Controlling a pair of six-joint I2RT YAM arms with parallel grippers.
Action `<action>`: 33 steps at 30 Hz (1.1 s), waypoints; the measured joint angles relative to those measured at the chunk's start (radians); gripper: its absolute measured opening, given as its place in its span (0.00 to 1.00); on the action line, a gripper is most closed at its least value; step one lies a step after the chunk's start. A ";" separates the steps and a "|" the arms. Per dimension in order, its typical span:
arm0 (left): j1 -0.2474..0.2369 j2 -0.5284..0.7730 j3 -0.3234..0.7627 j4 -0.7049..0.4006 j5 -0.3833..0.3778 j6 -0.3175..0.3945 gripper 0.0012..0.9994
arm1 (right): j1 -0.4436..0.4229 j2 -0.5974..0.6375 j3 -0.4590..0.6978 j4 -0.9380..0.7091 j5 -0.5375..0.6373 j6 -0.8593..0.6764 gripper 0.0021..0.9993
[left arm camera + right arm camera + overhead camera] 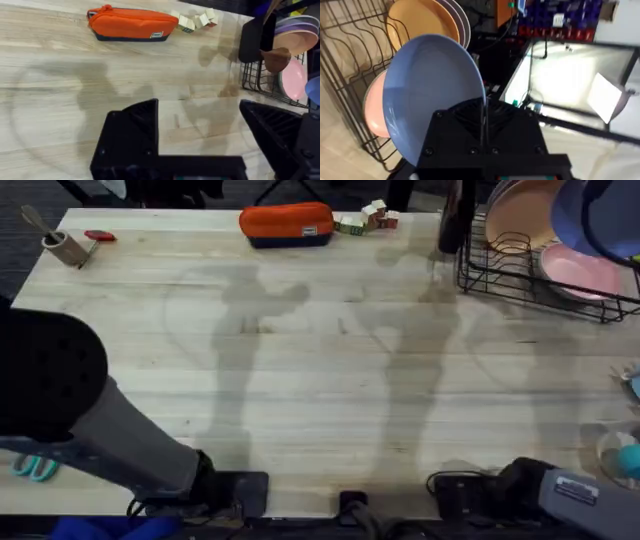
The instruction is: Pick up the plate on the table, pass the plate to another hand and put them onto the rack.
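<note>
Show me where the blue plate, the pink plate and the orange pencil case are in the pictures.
blue plate [432, 90], right wrist view, on its inner face.
pink plate [580, 272], overhead view, on its face, in the rack.
orange pencil case [286, 222], overhead view, on its orange top.

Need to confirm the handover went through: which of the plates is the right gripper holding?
The light-blue plate, pinched at its rim by the right gripper. The peach-orange plate and pink plate sit in the rack.

Plate [596, 218] cut off by overhead view's edge
</note>
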 joint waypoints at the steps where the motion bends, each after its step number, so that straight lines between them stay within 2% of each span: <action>1: 0.000 0.000 0.000 0.000 0.000 0.000 0.99 | 0.000 0.004 0.000 0.000 -0.009 -0.020 0.03; 6: 0.000 0.000 0.000 0.000 0.000 0.000 1.00 | 0.000 0.020 0.000 0.002 -0.061 -0.098 0.03; 13: 0.000 0.000 0.000 0.000 0.000 0.000 0.99 | -0.011 0.034 0.000 0.003 -0.196 -0.155 0.03; 18: 0.000 0.000 0.000 0.000 0.000 0.000 0.99 | -0.023 0.068 0.001 0.021 -0.239 -0.199 0.03; 25: 0.000 0.000 0.000 0.000 0.000 0.000 0.99 | -0.048 0.160 0.001 0.156 -0.266 -0.214 0.03; 33: 0.000 0.000 0.000 0.000 0.000 0.000 0.99 | -0.048 0.284 0.001 0.395 -0.315 -0.222 0.03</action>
